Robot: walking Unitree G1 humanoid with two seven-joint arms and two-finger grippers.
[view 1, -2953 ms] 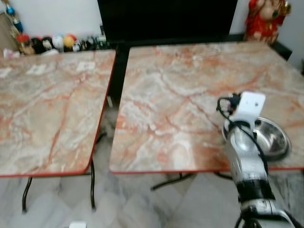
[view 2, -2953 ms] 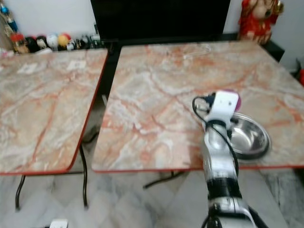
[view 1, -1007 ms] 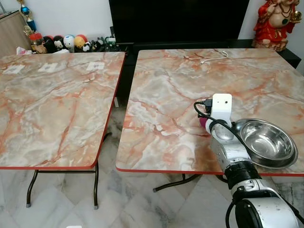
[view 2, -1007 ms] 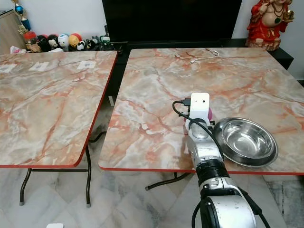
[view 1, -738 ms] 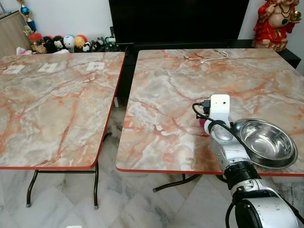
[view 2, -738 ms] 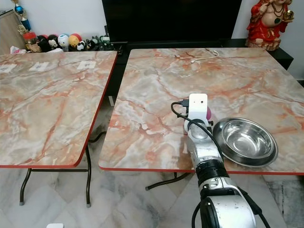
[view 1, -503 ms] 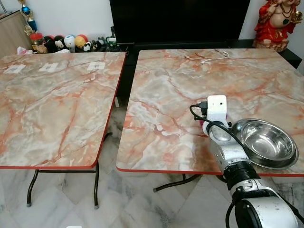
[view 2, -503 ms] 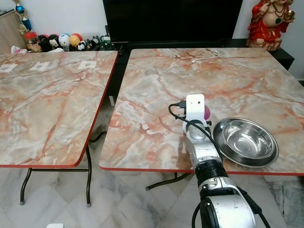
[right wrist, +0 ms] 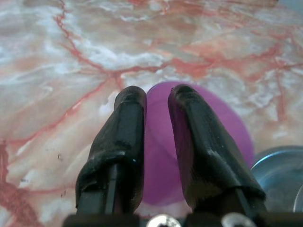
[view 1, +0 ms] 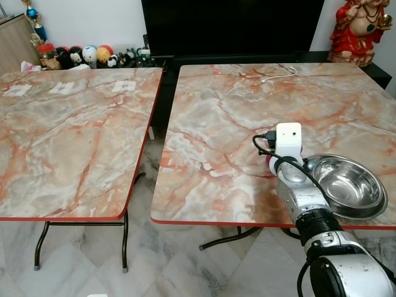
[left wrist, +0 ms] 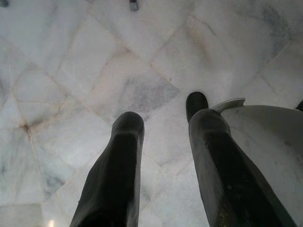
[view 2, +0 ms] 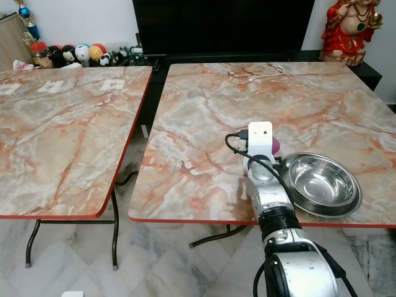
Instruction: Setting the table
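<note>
Purple cup [right wrist: 199, 137] sits on the right-hand marble surface [view 1: 247, 111], near its front edge, just left of the steel bowl [view 1: 346, 185]. Right claw [right wrist: 156, 101] has its two black fingers [right wrist: 128, 123] narrowly parted, straddling the cup's near rim; whether the pads actually press the rim cannot be told.

Versus 0.5 s ago: the white wrist camera block [view 1: 288, 141] has shifted slightly right, toward the bowl; bowl position unchanged. Against 3.0 s ago, the whole scene is sharper and reframed, a camera move.

Hidden or unclear: from the head views the cup is almost wholly masked by the wrist block and right arm [view 1: 303, 198]; only a sliver of purple shows beside the block. The bowl is cut off at the edge of the right wrist view.

Left claw [left wrist: 163, 123] hangs idle over the marble floor [left wrist: 71, 56], fingers apart, holding nothing. A white cable [view 1: 278, 74] lies at the far side of the surface; a second marble surface [view 1: 68, 136] stands to the left.
</note>
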